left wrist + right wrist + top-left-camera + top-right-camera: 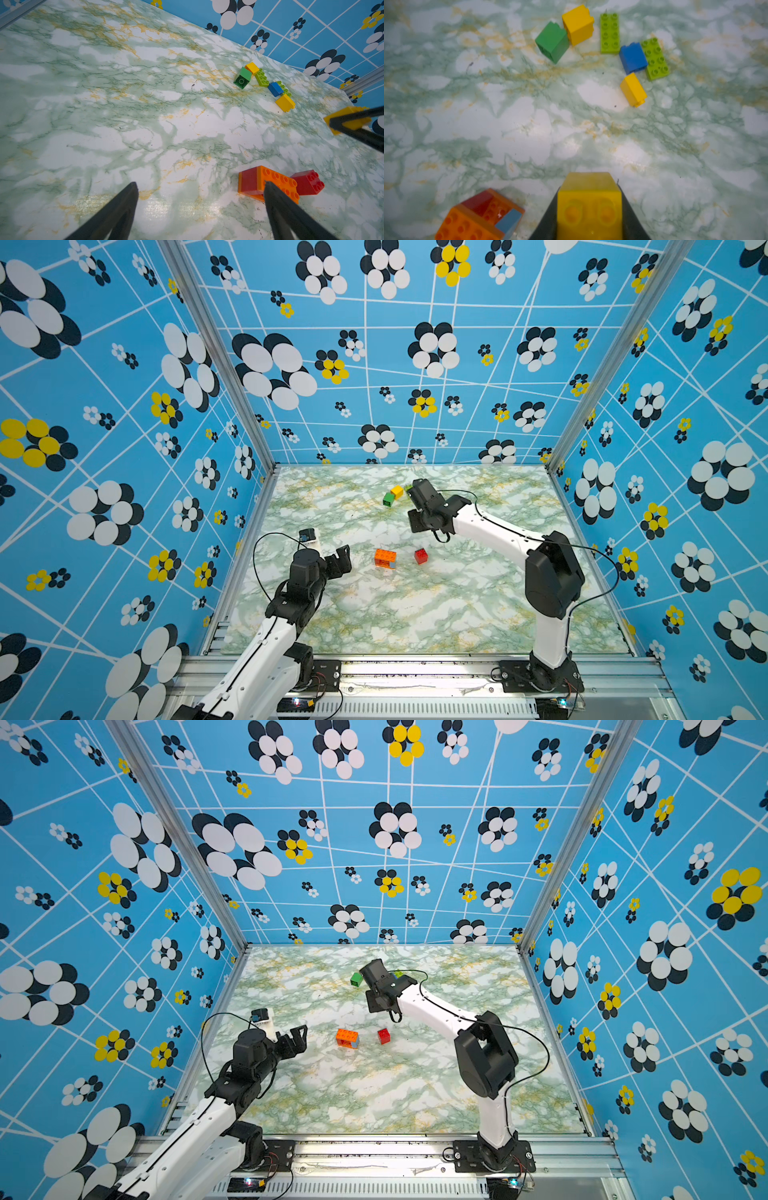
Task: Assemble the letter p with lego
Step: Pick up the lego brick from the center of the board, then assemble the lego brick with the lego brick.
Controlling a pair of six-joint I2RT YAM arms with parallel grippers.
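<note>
My right gripper [589, 187] is shut on a yellow lego brick [588, 207] and holds it above the marble table; the left wrist view shows the same brick [347, 120] off the surface. Below and to one side stands an orange oblong brick [467, 224] stacked with red and light blue pieces, seen in both top views [385, 558] [347, 1038]. A loose red brick [421, 556] sits just right of it. My left gripper [200, 184] is open and empty, left of the orange stack [268, 182]. In the top views the right gripper [422, 522] hides its brick.
Loose bricks lie near the back of the table [478, 614]: a green one [552, 41], a yellow one [578, 24], two lime oblong ones [610, 33] [655, 58], a blue one [633, 57] and another yellow one [633, 89]. Patterned blue walls close in three sides.
</note>
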